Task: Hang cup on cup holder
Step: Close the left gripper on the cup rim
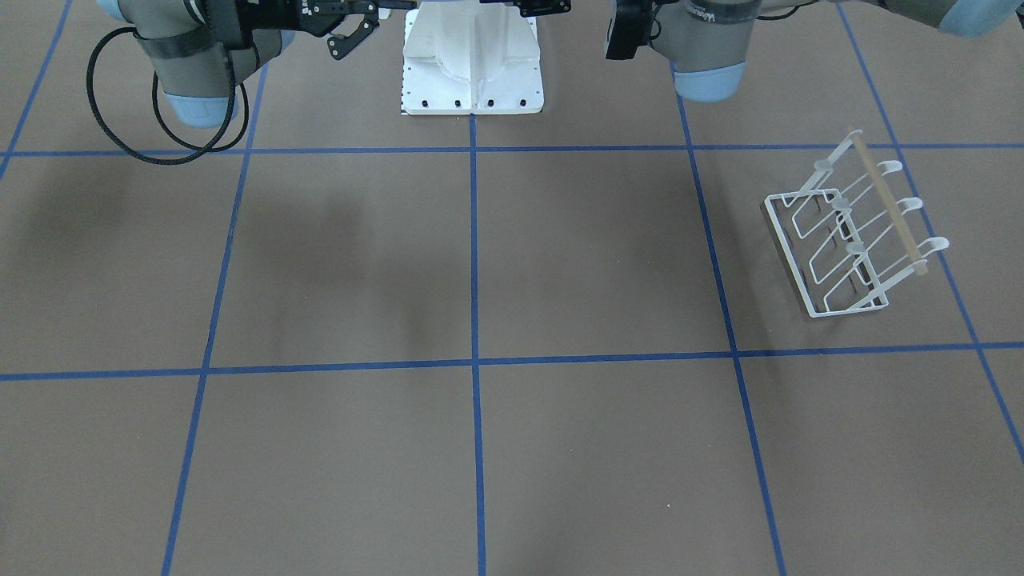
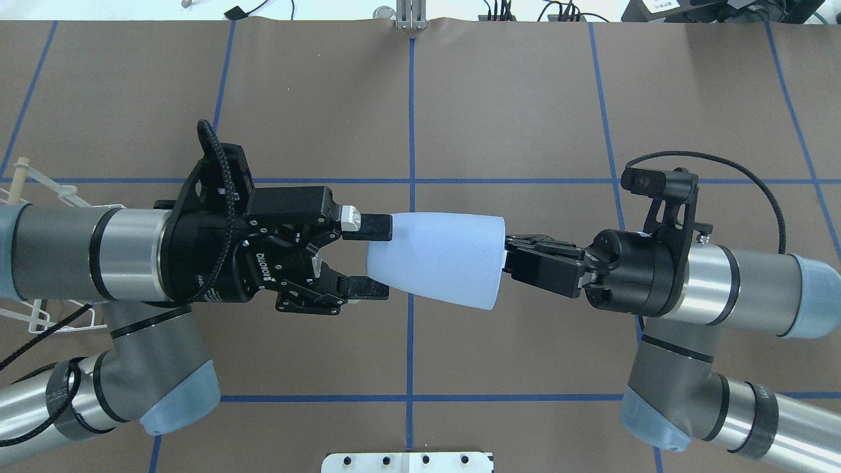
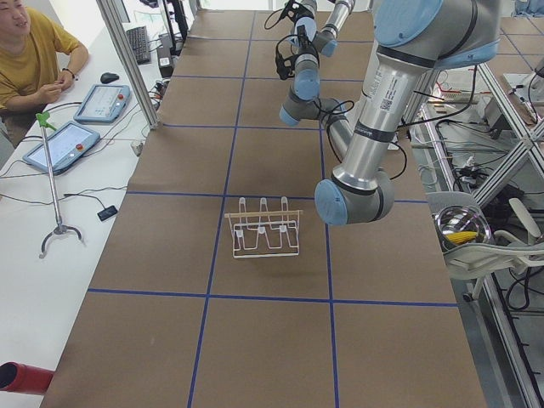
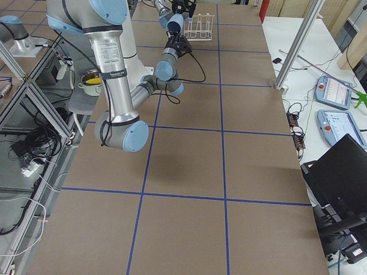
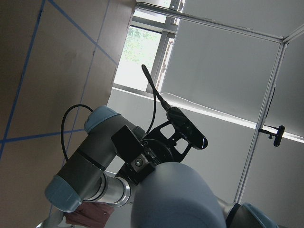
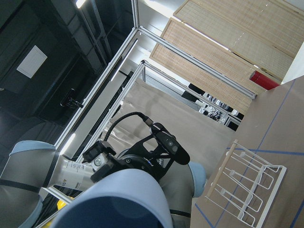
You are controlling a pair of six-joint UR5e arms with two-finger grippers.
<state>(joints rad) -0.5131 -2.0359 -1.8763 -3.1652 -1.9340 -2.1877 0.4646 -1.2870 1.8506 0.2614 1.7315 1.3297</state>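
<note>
The pale blue cup [image 2: 437,259] is held level in the air between my two grippers, wide mouth toward the right arm. My right gripper [image 2: 509,256] is shut on the rim of the mouth. My left gripper [image 2: 383,257] is open, one fingertip [image 2: 376,226] on each side of the narrow bottom end. The cup's bottom fills the lower edge of the left wrist view [image 5: 180,199], and the cup also shows low in the right wrist view [image 6: 118,204]. The white wire cup holder [image 1: 856,232] stands on the table beneath the left arm [image 3: 263,229], mostly hidden from overhead.
The white robot pedestal [image 1: 472,64] sits at the robot's edge of the table. Blue tape lines grid the brown tabletop [image 1: 472,264]. A person [image 3: 34,51] sits at a side desk with tablets [image 3: 64,144]. A metal bowl [image 3: 461,228] rests beside the table.
</note>
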